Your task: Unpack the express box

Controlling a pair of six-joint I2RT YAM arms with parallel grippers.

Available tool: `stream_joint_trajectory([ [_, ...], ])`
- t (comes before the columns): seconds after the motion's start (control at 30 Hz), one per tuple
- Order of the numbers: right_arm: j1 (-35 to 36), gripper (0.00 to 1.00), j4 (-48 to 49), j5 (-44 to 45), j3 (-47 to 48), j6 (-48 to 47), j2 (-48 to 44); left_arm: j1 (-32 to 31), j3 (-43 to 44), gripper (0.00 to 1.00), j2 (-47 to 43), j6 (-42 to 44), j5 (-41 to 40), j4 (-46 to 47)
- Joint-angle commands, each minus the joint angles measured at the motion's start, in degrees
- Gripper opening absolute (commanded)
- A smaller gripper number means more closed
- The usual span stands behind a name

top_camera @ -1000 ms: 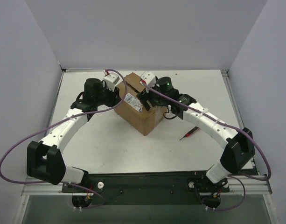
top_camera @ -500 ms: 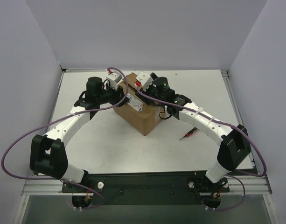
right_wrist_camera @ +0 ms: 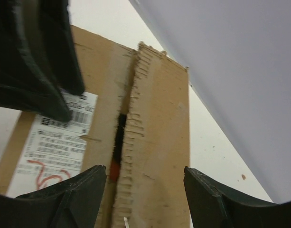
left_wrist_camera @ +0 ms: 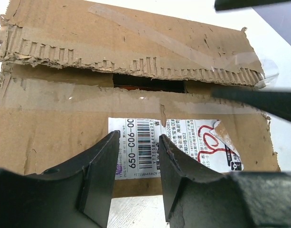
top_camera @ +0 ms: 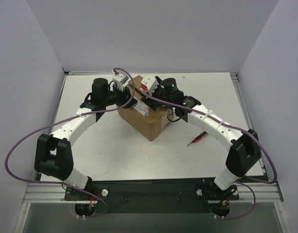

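One express box [top_camera: 152, 127] sits on the white surface [top_camera: 114, 150] between the two wrists, turned so that one bottom corner points at the arm bases. Long axis runs diagonally, far-left to near-right, as best the top view shows. Top flaps are down but parted: a ragged seam runs along the box's length, with a dark slot at mid-seam. Something orange-red [right_wrist_camera: 115, 170] shows through the slot. The white printed label [left_wrist_camera: 192, 145] lies on the flap at the box's left side, torn at one corner.

Left gripper [left_wrist_camera: 136, 164] is over the label, its jaws a little apart with the barcode in the gap; contact with the cardboard cannot be told. Right gripper [right_wrist_camera: 145, 192] hangs over the seam from the box's right side, its jaws wide apart and holding nothing.

A thin red-and-black tool [top_camera: 197, 138] lies on the surface to the box's near right, apart from it.
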Motion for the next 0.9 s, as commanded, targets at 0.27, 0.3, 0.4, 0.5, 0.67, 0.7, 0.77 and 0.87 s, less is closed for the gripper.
stream_joint_trajectory([
  [0.27,3.23,0.67,4.18,4.66,-3.53,-4.00,-1.44,0.07,-0.37,0.48,1.36,-0.72,1.70,-1.02],
  [0.3,2.88,0.67,4.62,5.53,-3.53,-4.27,-1.08,-0.02,-0.37,0.48,1.44,-0.81,1.78,-1.02],
  [0.4,1.56,0.67,4.97,5.80,-3.62,-4.62,-0.11,0.07,-0.37,0.48,1.53,-0.81,1.87,-1.02],
  [0.5,0.24,0.66,5.67,5.80,-3.62,-4.71,0.50,0.07,-0.46,0.48,1.44,-0.63,1.96,-1.02],
  [0.67,-3.36,0.65,7.95,8.17,-1.95,-4.89,0.50,-0.02,-0.72,0.48,1.44,-0.19,2.14,-1.02],
  [0.7,-3.98,0.64,8.49,8.44,-0.90,-4.89,0.42,0.07,-0.90,0.48,1.36,-0.11,2.22,-0.93],
  [0.77,-5.12,0.63,9.71,8.44,0.24,-4.62,-0.11,-0.02,-1.07,0.48,1.36,-0.02,2.31,-1.02],
  [0.87,-6.70,0.62,10.16,8.00,2.53,-4.36,-0.38,-0.02,-1.43,0.48,1.35,0.33,2.31,-1.02],
])
